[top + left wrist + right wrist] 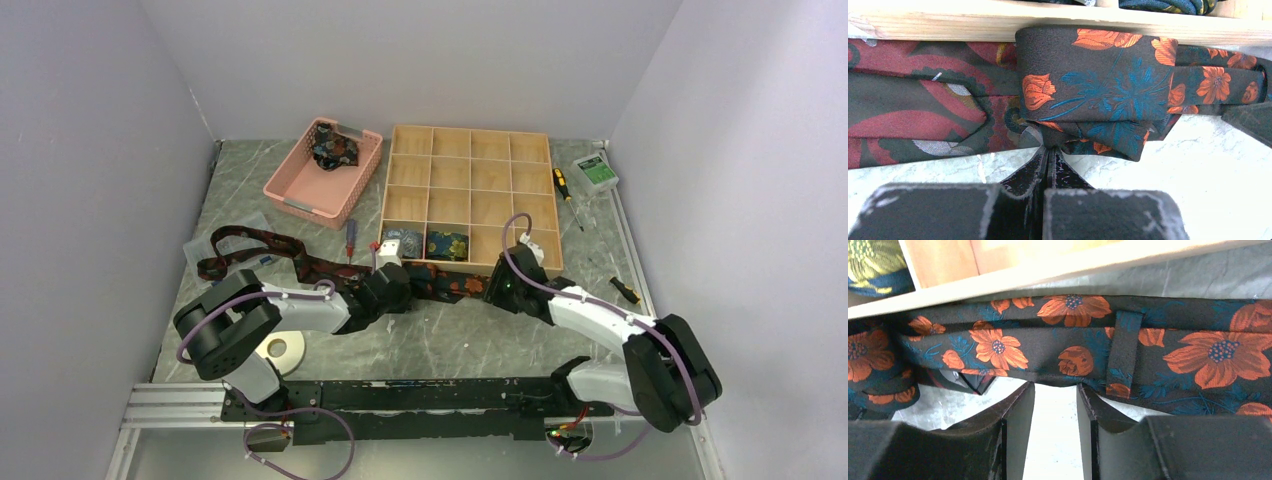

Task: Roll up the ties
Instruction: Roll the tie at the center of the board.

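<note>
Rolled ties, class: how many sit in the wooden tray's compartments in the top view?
2. A bluish rolled tie lies in the near-left corner compartment of the wooden tray; a navy-and-yellow rolled tie in the compartment to its right. None appears hidden.

No text, brand or number can be read in any view. The small grey box (595, 171) at about two o'clock on the table carries a green label, but its print is too small to make out.
</note>
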`<state>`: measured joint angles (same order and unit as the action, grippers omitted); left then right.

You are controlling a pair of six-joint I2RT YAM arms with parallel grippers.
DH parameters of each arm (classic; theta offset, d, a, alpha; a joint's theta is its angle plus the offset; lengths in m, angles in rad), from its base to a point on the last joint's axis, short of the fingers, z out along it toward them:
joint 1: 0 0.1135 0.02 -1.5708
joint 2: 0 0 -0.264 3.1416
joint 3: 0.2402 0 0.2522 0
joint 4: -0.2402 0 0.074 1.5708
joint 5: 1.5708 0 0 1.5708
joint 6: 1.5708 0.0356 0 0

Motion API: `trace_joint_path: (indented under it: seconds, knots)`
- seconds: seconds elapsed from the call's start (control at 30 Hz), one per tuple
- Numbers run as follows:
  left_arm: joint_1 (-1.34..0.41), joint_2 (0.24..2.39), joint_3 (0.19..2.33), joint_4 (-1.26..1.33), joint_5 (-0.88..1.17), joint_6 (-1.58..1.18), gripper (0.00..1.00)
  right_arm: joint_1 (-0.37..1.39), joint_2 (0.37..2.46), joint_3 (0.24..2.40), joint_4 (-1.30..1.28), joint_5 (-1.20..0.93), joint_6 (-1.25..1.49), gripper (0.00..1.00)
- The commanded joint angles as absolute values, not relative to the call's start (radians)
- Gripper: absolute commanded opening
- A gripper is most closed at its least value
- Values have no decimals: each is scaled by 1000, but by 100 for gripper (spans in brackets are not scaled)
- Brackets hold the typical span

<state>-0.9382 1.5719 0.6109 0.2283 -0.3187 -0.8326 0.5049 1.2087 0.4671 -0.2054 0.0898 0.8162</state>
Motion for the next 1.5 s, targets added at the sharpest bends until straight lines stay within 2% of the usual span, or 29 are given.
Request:
trace_joint_path:
  seconds: [0.0, 0.23, 0.43, 0.63, 0.73, 0.83, 1.0, 1.3, 1.47]
  knots:
    - [-939, 1596, 632, 197, -299, -811, 3, 462, 1252, 470, -264, 129, 794, 41]
    - [-938, 1561, 631, 163, -262, -797, 4, 439, 1225, 516, -263, 99, 689, 43]
    - [-939, 1436, 578, 94, -209, -811, 10, 461, 1089, 528, -244, -75, 655, 59]
    - [-938, 1255, 545, -31, -241, -826, 11, 492, 1125, 541, -33, -275, 748, 65]
    - [-931, 1171, 517, -53, -311, -826, 12, 497, 1210, 554, 100, -347, 826, 66]
    - [-882, 1142, 487, -8, -255, -811, 12, 516, 1278, 582, 183, -356, 887, 66]
    - [-790, 1207, 481, 99, -117, -816, 7, 570, 1389, 676, 173, -288, 877, 66]
    - [-754, 1290, 517, 188, -11, -773, 6, 580, 1517, 748, 169, -250, 864, 66]
    - [-752, 1371, 529, 261, 87, -758, 4, 578, 1556, 781, 130, -216, 861, 61]
